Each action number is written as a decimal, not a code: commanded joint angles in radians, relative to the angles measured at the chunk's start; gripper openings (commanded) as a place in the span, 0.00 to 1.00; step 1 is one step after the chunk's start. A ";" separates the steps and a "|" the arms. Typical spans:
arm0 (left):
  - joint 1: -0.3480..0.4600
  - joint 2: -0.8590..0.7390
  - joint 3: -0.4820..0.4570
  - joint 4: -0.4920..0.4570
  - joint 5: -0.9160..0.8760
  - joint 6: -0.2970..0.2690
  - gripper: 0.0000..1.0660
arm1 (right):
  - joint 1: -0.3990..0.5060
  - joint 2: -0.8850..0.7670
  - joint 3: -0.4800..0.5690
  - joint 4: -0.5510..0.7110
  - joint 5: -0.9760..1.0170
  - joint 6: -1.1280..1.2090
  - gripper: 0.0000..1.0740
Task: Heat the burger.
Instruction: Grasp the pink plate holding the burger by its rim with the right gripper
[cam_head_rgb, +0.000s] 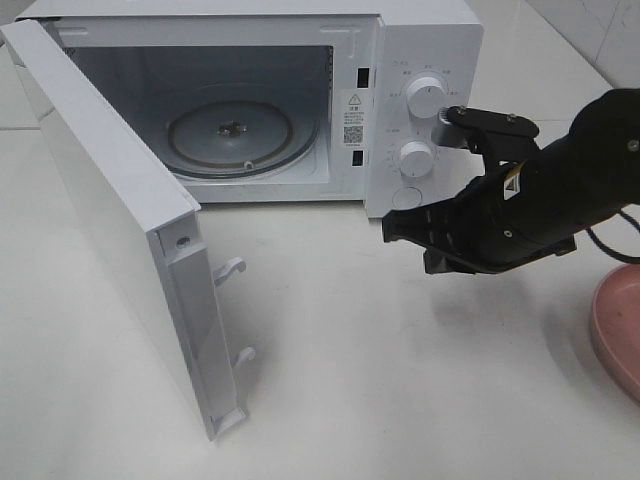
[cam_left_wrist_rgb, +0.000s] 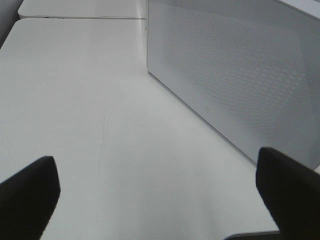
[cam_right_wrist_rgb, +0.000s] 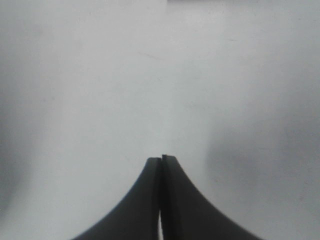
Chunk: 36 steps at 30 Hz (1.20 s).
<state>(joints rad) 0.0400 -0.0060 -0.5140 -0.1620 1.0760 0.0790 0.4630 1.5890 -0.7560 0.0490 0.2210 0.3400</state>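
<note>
Microwave door (cam_head_rgb: 100, 200) stands open, burger unseen. My right end effector (cam_head_rgb: 388, 228) is clenched empty, left end effector (cam_left_wrist_rgb: 160, 189) released. I should unclench right before reaching the pink plate (cam_head_rgb: 620, 330).

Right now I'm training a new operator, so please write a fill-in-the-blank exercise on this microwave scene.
The white microwave oven's hinged door stands ____.
The round glass turntable inside carries ____.
The right gripper's black jaws are ____.
The round plate at the high view's right edge is coloured ____.
Missing words: open; nothing; shut; pink.
</note>
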 joint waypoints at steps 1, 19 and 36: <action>0.002 -0.023 0.001 -0.006 -0.009 -0.006 0.94 | -0.006 -0.036 0.001 -0.061 0.104 -0.075 0.03; 0.002 -0.023 0.001 -0.006 -0.009 -0.006 0.94 | -0.105 -0.146 0.001 -0.111 0.445 -0.303 0.54; 0.002 -0.023 0.001 -0.006 -0.009 -0.006 0.94 | -0.308 -0.138 0.001 -0.222 0.454 -0.238 0.92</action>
<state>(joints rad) 0.0400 -0.0060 -0.5140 -0.1620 1.0760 0.0790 0.1640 1.4480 -0.7560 -0.1580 0.6770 0.0860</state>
